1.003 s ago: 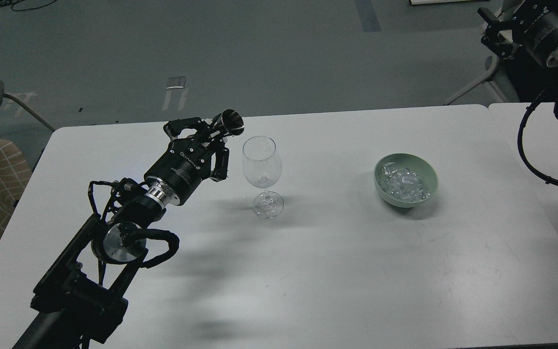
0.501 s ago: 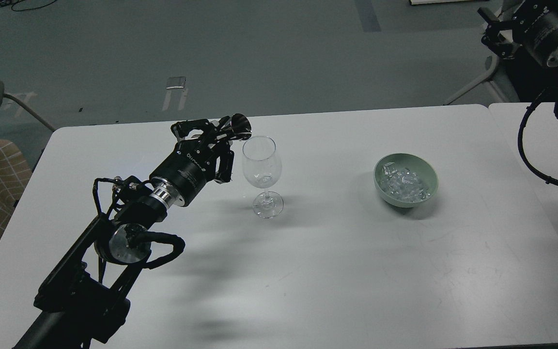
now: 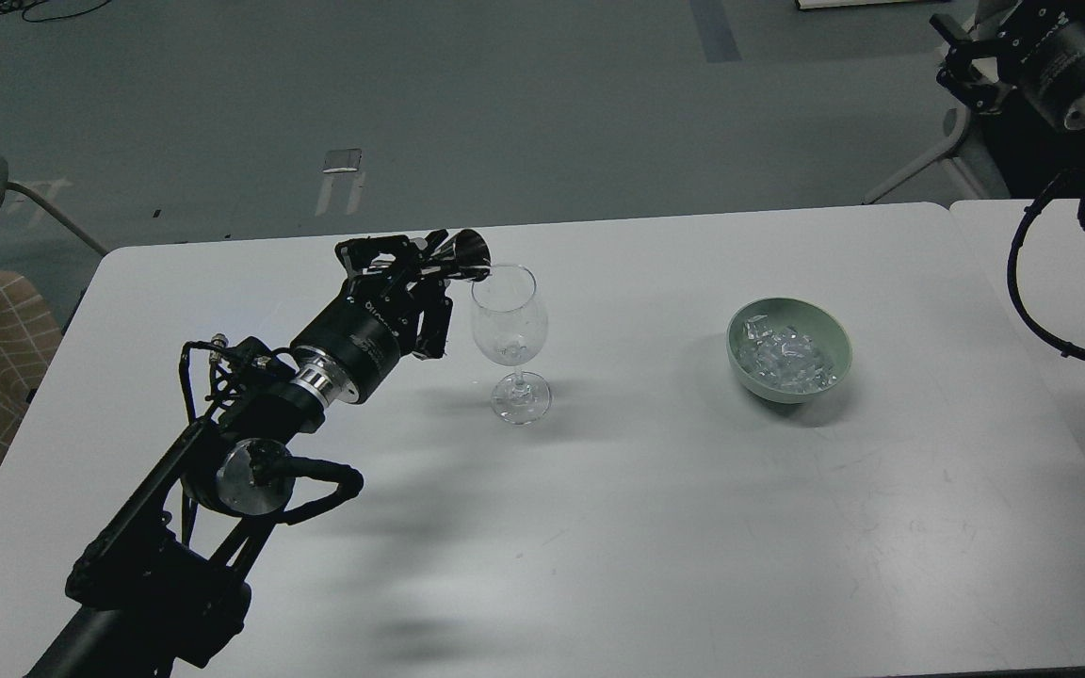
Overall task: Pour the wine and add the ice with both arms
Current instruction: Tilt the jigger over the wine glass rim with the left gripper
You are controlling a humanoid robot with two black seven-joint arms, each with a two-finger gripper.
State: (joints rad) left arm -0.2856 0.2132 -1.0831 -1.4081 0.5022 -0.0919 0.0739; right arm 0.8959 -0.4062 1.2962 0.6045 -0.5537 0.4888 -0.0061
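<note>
Table: white, bearing all items. Left arm: its gripper is clamped on a metal cup, tipped at the glass rim. Right gripper: raised far right, state indiscernible. Bowl: green, well right of glass. Ice: held in bowl. Wine: indiscernible.

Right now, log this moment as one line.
left end effector: shut on metal cup, tipped at wine glass rim | ice: in green bowl | right end effector: raised far right
</note>
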